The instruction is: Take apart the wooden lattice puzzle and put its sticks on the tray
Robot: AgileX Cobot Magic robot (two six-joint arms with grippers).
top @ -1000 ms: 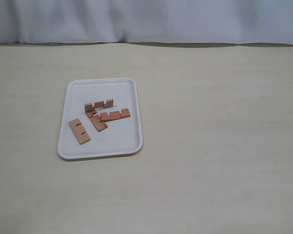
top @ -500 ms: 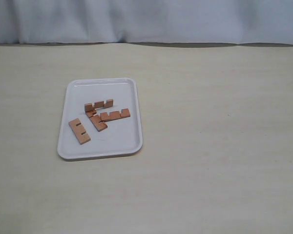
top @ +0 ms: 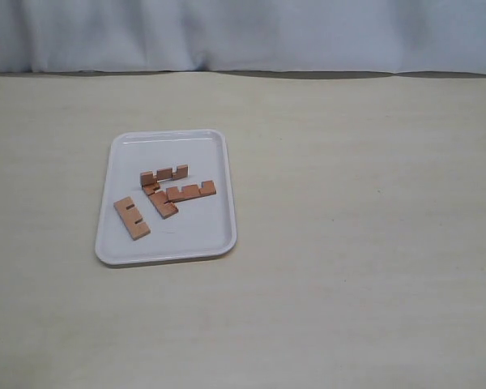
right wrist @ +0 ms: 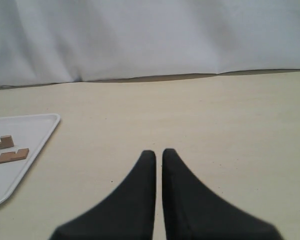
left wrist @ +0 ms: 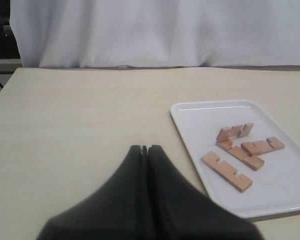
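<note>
The lattice puzzle shows only as separate sticks, all lying on the white tray. One stick lies alone near the tray's left rim. Another stick stands on its edge, notches up. Two more sticks lie flat and touch below it. Neither gripper shows in the exterior view. In the left wrist view my left gripper is shut and empty over bare table, beside the tray and sticks. My right gripper is shut, empty, well away from the tray.
The tray rests on a pale beige table. A white cloth backdrop hangs along the far edge. Nothing else stands on the table.
</note>
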